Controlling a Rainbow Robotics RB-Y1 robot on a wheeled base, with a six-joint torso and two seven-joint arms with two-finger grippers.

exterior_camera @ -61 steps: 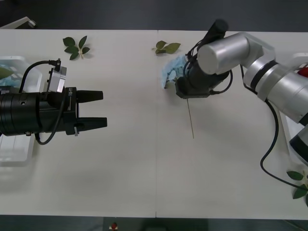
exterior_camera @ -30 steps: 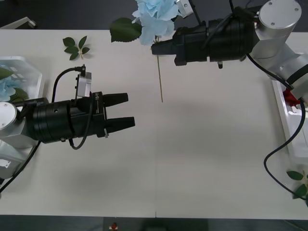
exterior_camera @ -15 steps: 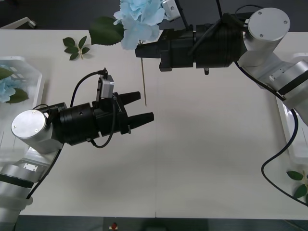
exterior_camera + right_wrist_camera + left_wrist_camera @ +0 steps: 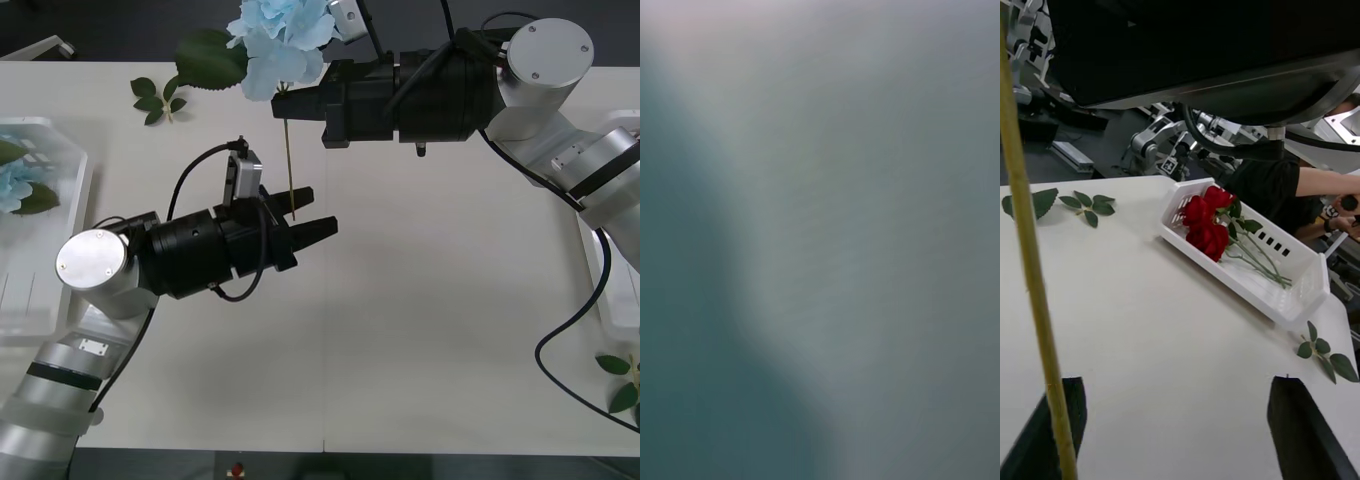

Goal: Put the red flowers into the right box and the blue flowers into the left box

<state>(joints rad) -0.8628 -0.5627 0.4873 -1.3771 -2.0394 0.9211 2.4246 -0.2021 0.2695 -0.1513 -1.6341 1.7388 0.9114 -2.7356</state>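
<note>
The blue flower [image 4: 285,35] hangs above the table's far middle, head up, its thin stem [image 4: 290,165] running straight down; the right gripper [image 4: 283,103] is clamped on the stem just under the head; the stem's tip sits between the spread fingers of the left gripper [image 4: 318,212], which reaches in from the left, the nearer arm for a handover; the left box [image 4: 45,230] lies well apart at the table's left edge; 3 red roses [image 4: 1206,221] rest in the right box [image 4: 1296,296].

My black right tool [image 4: 285,103] grips a pale blue flower [image 4: 283,38]; red roses [image 4: 1207,224] fill a white box [image 4: 1300,296].
</note>
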